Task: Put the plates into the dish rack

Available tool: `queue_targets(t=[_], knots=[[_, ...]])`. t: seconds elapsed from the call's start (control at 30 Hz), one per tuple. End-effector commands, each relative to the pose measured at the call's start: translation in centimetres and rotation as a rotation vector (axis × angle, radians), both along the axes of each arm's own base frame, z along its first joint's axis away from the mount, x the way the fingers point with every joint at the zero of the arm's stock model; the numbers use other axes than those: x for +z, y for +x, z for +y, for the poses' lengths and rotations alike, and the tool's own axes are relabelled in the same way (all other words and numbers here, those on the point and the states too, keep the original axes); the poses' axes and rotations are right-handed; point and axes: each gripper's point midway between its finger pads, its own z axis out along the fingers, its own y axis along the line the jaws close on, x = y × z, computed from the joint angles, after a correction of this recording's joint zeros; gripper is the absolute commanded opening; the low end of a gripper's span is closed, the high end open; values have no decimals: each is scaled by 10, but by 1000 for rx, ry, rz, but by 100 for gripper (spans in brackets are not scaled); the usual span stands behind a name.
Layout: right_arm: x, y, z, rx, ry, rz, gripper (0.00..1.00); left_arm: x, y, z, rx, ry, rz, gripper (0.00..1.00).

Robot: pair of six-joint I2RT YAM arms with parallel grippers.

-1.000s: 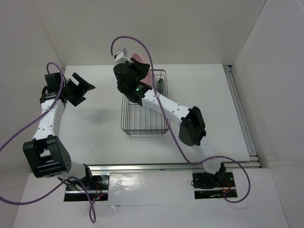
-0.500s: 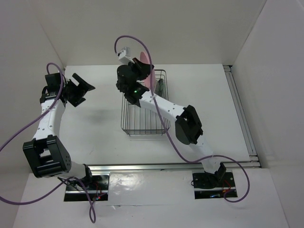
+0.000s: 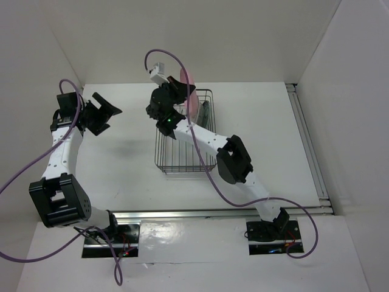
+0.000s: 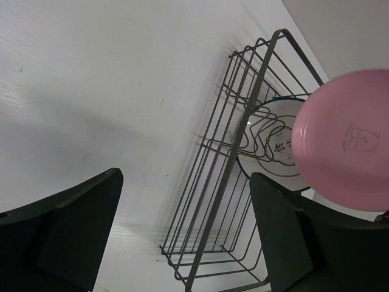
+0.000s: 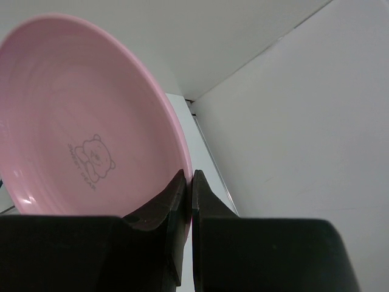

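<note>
The black wire dish rack (image 3: pixel 182 155) stands mid-table; it also shows in the left wrist view (image 4: pixel 234 182). A plate with a dark teal rim (image 3: pixel 205 112) stands upright among the prongs at its far end (image 4: pixel 273 149). My right gripper (image 3: pixel 181 94) is shut on the rim of the pink plate (image 3: pixel 188 85), holding it on edge above the rack's far end. The right wrist view shows the pinch (image 5: pixel 189 182) on the pink plate (image 5: pixel 79 121); it also shows in the left wrist view (image 4: pixel 349 140). My left gripper (image 3: pixel 103 112) is open and empty, left of the rack (image 4: pixel 182 243). No other plates are in view.
White walls enclose the table at the back and both sides. A metal rail (image 3: pixel 310 146) runs along the right edge and another (image 3: pixel 213 213) along the near edge. A purple cable (image 3: pixel 176 58) loops above the right wrist.
My right wrist has turned and swung a little left with the pink plate, which now stands more on edge above the rack's far end. The left arm has not moved.
</note>
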Motion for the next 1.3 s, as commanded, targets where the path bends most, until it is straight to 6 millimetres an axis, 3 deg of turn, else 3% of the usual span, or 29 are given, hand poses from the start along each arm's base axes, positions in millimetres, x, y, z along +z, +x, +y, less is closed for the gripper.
queue_targets(t=[0.0, 0.67, 0.87, 1.27], knots=[[10, -14, -10, -84, 120, -40, 0, 19, 6, -1, -36, 11, -58, 100], [-33, -7, 2, -118, 91, 3, 0, 23, 6, -9, -86, -15, -71, 100], [-35, -9, 7, -109, 83, 9, 7, 23, 6, -9, -86, -15, -71, 100], [-50, -7, 11, -118, 70, 24, 7, 23, 6, -11, -93, -21, -73, 100]])
